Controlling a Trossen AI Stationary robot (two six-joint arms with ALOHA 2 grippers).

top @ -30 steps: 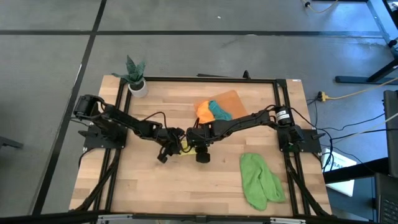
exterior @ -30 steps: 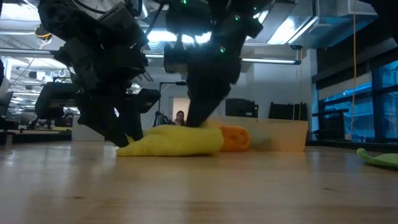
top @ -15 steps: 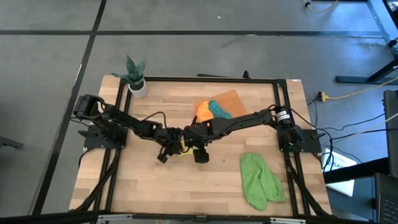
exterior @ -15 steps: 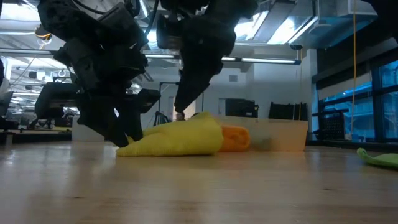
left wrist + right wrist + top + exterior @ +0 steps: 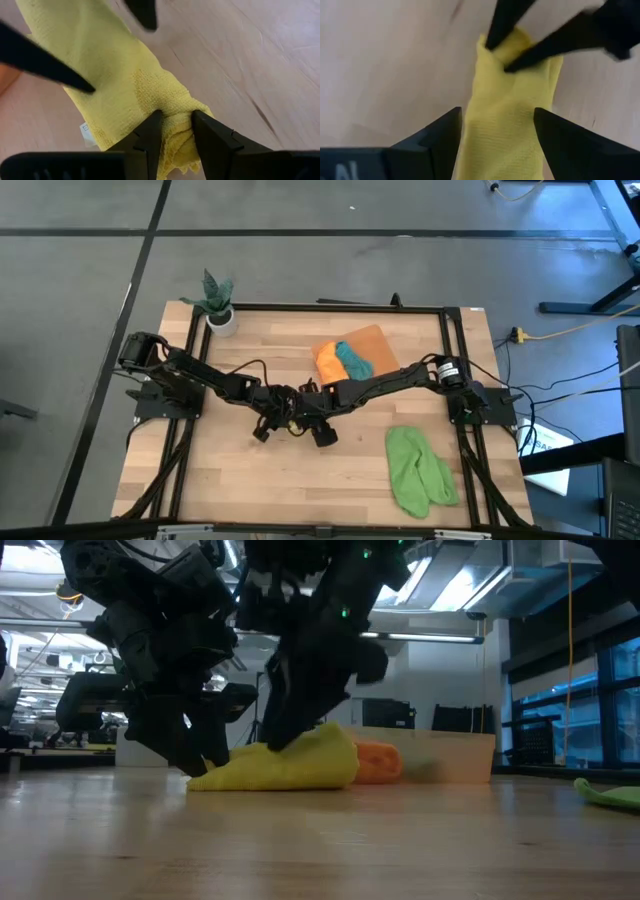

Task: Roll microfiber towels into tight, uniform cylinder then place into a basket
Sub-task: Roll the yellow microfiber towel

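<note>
a: why is the left gripper (image 5: 172, 131) pinching the end of the yellow towel (image 5: 285, 766)?

b: my guess is it anchors that end. its two fingers are closed on a bunched corner of the cloth, so the roll cannot slide or come undone while the other arm works.

a: and the right gripper (image 5: 497, 135)?

b: its fingers stand wide apart, straddling the yellow towel without squeezing it. it holds nothing. i'd judge it is set to take hold along the roll and tighten it.

a: where is the yellow towel relative to the basket (image 5: 372, 340)?

b: on the wooden table (image 5: 230, 480), near the basket's front edge, on its left-arm side. both grippers meet over it, so the high view hides nearly all of it.

a: what else is about?

b: the orange towel (image 5: 329, 360) and the teal towel (image 5: 353, 358) sit bundled in the basket. the green towel (image 5: 418, 468) lies flat and unrolled, well apart from the basket, toward the right arm's base. a potted plant (image 5: 218, 305) stands at the corner far beyond the basket.

a: anything in the way?

b: the two bundles already fill much of the basket, so room for a third looks tight. the arms also crowd each other.
</note>
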